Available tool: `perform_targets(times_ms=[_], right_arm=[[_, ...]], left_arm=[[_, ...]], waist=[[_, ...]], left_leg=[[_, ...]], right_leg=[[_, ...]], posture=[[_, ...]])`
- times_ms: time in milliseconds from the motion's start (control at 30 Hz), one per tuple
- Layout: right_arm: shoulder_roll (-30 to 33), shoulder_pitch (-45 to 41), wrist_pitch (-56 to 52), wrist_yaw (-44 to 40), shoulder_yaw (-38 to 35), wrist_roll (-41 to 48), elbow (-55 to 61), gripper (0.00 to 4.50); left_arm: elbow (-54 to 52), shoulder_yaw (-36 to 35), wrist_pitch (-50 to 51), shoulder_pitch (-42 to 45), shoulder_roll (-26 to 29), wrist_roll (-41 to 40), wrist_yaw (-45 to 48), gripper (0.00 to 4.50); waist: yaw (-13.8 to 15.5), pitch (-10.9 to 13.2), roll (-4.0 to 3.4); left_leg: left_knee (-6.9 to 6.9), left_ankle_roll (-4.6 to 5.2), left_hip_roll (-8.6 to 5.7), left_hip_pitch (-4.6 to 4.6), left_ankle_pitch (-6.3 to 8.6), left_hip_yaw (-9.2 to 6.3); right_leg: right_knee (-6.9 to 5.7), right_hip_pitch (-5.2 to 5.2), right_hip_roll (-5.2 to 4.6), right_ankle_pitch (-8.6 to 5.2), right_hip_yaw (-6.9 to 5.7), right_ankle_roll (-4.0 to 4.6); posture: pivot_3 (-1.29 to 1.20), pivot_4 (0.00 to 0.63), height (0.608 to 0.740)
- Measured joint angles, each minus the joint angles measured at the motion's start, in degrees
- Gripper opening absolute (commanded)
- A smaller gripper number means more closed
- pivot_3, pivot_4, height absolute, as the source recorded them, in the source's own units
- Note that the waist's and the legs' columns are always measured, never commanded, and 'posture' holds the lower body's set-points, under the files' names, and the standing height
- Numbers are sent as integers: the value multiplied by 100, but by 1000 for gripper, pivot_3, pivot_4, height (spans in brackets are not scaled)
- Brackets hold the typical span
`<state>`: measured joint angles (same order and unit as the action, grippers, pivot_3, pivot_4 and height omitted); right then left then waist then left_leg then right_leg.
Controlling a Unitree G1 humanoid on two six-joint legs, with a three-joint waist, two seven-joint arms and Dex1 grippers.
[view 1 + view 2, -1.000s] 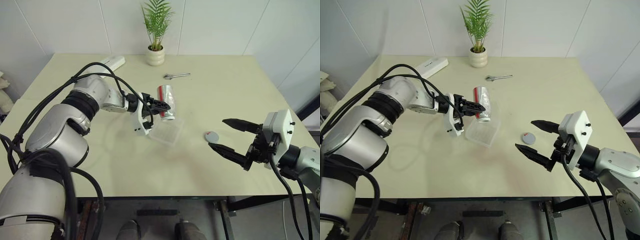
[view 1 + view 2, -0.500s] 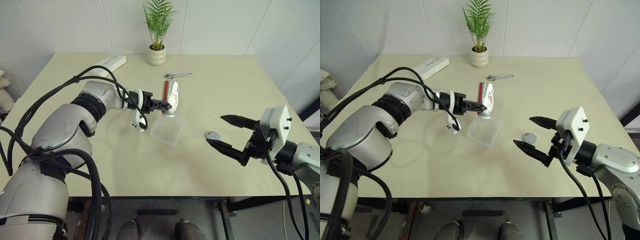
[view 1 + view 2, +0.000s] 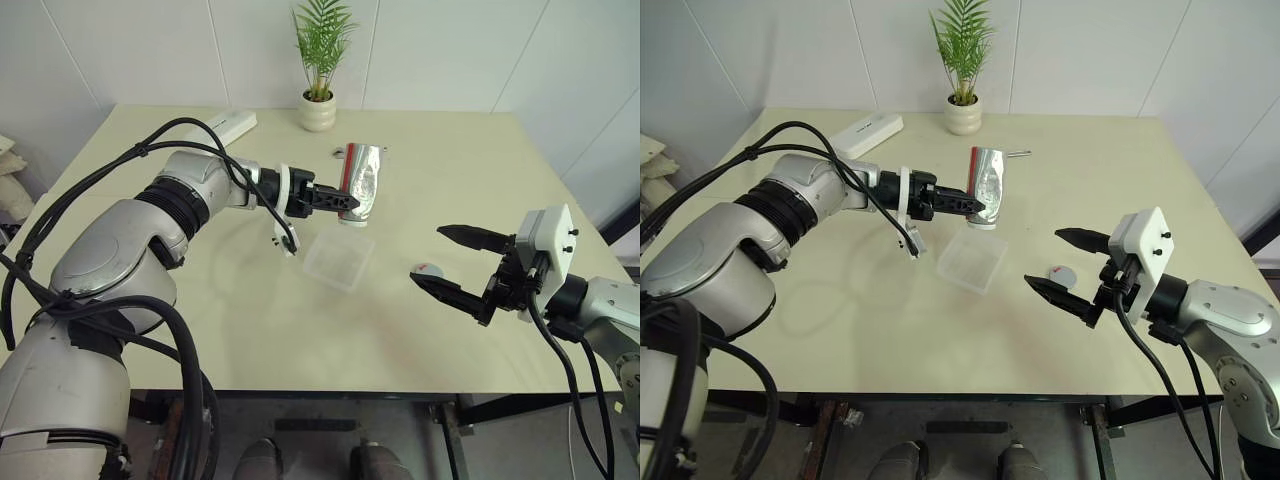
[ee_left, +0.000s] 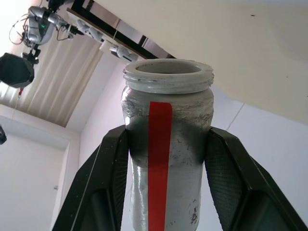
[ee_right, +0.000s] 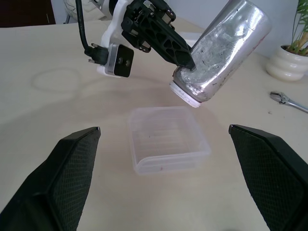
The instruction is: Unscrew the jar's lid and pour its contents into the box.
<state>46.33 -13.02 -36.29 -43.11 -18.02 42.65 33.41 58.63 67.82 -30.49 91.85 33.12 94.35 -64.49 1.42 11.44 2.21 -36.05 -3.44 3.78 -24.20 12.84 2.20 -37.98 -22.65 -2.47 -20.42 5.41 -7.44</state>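
Note:
The jar (image 3: 360, 185), silvery with a red stripe (image 4: 159, 154), hangs tilted in the air with its open mouth (image 5: 186, 96) pointing down over the far edge of the box (image 3: 338, 257). My left gripper (image 3: 345, 200) is shut on the jar near its mouth, a finger (image 4: 103, 192) on each side. The box, a clear shallow tray, rests on the table (image 3: 250, 330). The lid (image 3: 430, 269), a grey disc, lies to the right of the box. My right gripper (image 3: 427, 255) hovers open well above the table, near the lid. I cannot make out the contents.
At the table's far edge stand a white plant pot (image 3: 318, 110) and a flat white case (image 3: 228, 125). A wrench (image 5: 288, 102) lies on the table beyond the jar. The table's right edge runs close behind my right arm.
My left gripper has lifted the jar higher above the box and rolled it. The right gripper has stayed about where it was, open.

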Motion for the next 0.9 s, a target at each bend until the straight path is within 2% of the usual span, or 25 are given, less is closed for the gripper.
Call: perform_targets(times_ms=[200, 333, 400, 467, 533, 667, 733, 900], right_arm=[[0, -4, 13, -16, 13, -6, -10, 4500], [11, -5, 15, -61, 14, -14, -33, 4500], [39, -6, 17, -84, 14, -62, -40, 4500], [45, -11, 20, -120, 14, -75, -50, 4500], [45, -15, 20, -142, 14, -74, -54, 4500], [53, -17, 20, -181, 13, -75, -87, 4500], [53, -33, 20, -197, 13, -75, -106, 4500], [57, -50, 20, -227, 13, -73, -149, 4500]], left_arm=[[590, -598, -1267, -117, 110, -1066, 594, 1965], [1100, -1363, -2627, -611, 183, -2286, 1580, 1965], [1400, -2113, -3174, -911, 156, -3278, 2666, 1964], [1818, -3538, -3455, -1393, -109, -5041, 4415, 1964], [1860, -4509, -3434, -1916, -324, -6496, 6008, 1963], [1340, -5629, -2617, -2523, -568, -8428, 8510, 1963], [973, -6051, -2062, -2614, -612, -9122, 9308, 1962], [147, -7048, -402, -3000, -670, -10491, 10340, 1962]], waist=[[-3, 0, 0], [-2, 0, 0], [5, 0, 0], [3, -3, -4], [-4, -2, -4], [-25, -2, -4], [-27, -2, -4], [-138, -2, -4]], left_leg=[[-2, 2, 0, 4, 1, 12], [-4, 2, 2, 6, 1, 21], [-10, 3, 2, 3, 1, 23], [-14, 3, 2, 8, 1, 34], [-21, 3, 3, 8, 1, 32], [-38, 5, 5, 9, 0, 28], [-55, 7, 4, 9, 1, 24], [-100, 38, 5, 10, 18, 14]], right_leg=[[0, 0, 0, 2, 9, -3], [-2, -2, 0, 2, 14, -3], [-3, -2, -1, 3, 15, -5], [-2, 2, -2, 5, 17, -6], [-11, 3, -2, 6, 17, -6], [-37, 2, 3, 7, 18, -6], [-48, 5, 4, 7, 18, -6], [-83, 13, 4, 8, 18, -9]], posture=[[0, 150, 740], [0, 150, 740], [0, 150, 740], [0, 150, 740], [0, 150, 740], [0, 150, 740], [0, 150, 740], [0, 150, 740]])
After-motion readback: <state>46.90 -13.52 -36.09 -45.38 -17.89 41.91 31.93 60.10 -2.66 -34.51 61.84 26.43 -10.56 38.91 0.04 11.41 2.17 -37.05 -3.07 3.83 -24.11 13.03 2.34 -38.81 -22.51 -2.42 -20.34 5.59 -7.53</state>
